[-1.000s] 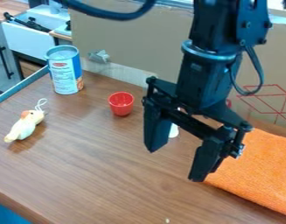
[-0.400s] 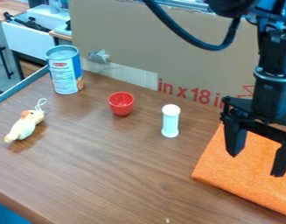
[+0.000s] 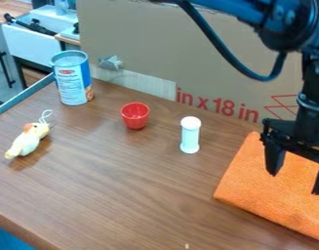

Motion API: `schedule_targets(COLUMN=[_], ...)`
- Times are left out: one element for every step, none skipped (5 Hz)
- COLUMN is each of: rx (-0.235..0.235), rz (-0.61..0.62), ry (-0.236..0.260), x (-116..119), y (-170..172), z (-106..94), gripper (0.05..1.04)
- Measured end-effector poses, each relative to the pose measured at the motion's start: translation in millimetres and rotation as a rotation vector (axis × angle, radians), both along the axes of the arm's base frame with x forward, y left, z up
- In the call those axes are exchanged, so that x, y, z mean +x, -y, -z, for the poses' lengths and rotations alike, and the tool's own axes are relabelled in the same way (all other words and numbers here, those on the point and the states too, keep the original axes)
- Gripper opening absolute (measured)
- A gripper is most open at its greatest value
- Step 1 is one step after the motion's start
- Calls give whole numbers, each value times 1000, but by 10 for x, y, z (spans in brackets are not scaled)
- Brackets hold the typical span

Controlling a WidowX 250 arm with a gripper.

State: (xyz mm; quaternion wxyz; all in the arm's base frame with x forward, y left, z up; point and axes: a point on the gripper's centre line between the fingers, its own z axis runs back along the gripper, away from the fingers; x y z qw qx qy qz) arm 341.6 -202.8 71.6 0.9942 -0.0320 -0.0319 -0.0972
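Note:
My gripper (image 3: 296,181) hangs open over the orange cloth (image 3: 258,193) at the right edge, with nothing between its fingers. The cloth lies flat on the wooden table (image 3: 122,195). Left of the cloth, a white cylinder with a wider cap (image 3: 190,135) stands upright. A small red cup (image 3: 135,115) is farther left, its opening facing up. Near the left edge lies a pale bird-like toy (image 3: 28,140) with a string loop. Behind it stands a blue and white can (image 3: 72,78).
A large cardboard panel (image 3: 168,53) rises along the table's back edge. Beyond the table at the upper left are a white sink (image 3: 41,36) and a cabinet. A black cable loops down from the arm in front of the cardboard.
The gripper has moved right, from above the middle of the table to over the orange cloth, staying open. The white cylinder it mostly hid has come into full view.

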Motion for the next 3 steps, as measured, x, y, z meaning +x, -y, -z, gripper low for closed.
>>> schedule_targets(rx=[9, 38, 77], rz=[-31, -69, -109], ry=[-13, -13, -23], x=[243, 382, 414], y=[-38, -53, -92], z=[130, 255, 371], gripper=[1000, 1000, 1000])
